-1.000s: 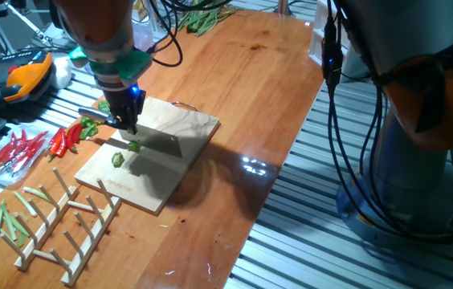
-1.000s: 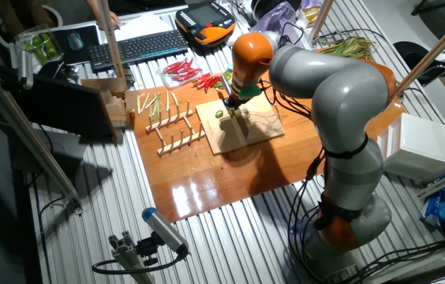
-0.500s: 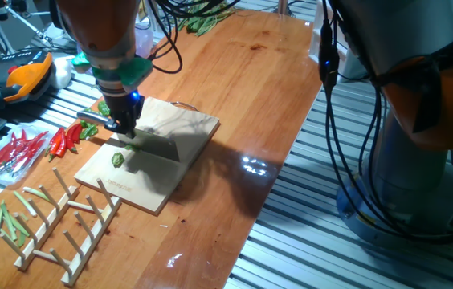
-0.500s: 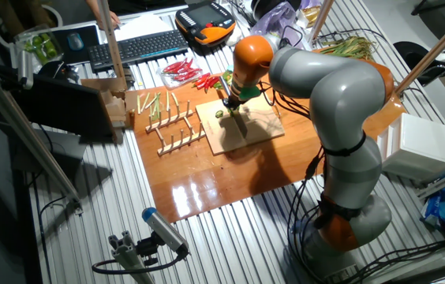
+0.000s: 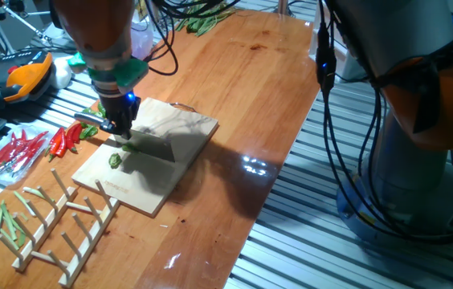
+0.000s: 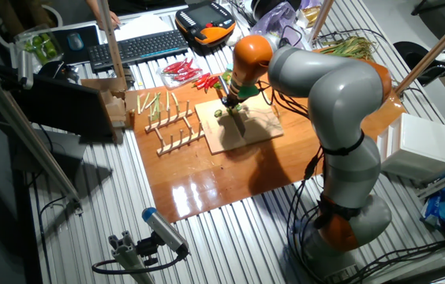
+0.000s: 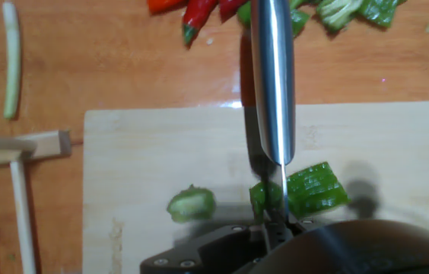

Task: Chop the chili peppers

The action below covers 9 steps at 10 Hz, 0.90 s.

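Two chili peppers chunks under pincer; pincer clamped on knife, mid-cut; next: press blade through.

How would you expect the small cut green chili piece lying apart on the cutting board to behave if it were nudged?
The chili piece looks short and rounded, so it would probably roll or skid across the smooth cutting board. Being so small, it is likely very light, and its glossy skin suggests it may be slippery.

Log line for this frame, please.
phase: chopping | hand: shut on knife | blade: on chili peppers | cut chunk: on cutting board
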Motion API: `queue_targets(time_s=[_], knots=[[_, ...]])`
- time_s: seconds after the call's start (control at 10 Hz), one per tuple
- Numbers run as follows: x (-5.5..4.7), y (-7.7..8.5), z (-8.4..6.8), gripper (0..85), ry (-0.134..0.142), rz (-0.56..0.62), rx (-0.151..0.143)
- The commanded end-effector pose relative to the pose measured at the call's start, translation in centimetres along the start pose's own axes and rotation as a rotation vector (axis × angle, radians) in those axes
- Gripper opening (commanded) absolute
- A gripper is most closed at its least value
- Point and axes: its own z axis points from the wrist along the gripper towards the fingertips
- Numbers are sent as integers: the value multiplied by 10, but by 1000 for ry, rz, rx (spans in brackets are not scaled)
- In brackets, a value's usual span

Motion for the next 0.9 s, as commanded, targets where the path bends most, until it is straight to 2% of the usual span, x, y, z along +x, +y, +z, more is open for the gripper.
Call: queue_targets(time_s=[0.0,0.1,0.4,0.5,0.7,0.8], knots=[[-2,-4,-11,0,-5,-1,6],[-1,-8,-15,0,-5,-5,12],[-6,-17,-15,0,-8,-23,14],[-7,-20,-21,0,2,-21,0],[-4,-17,-34,0,16,-9,3],[-5,-18,-33,0,16,-9,6]])
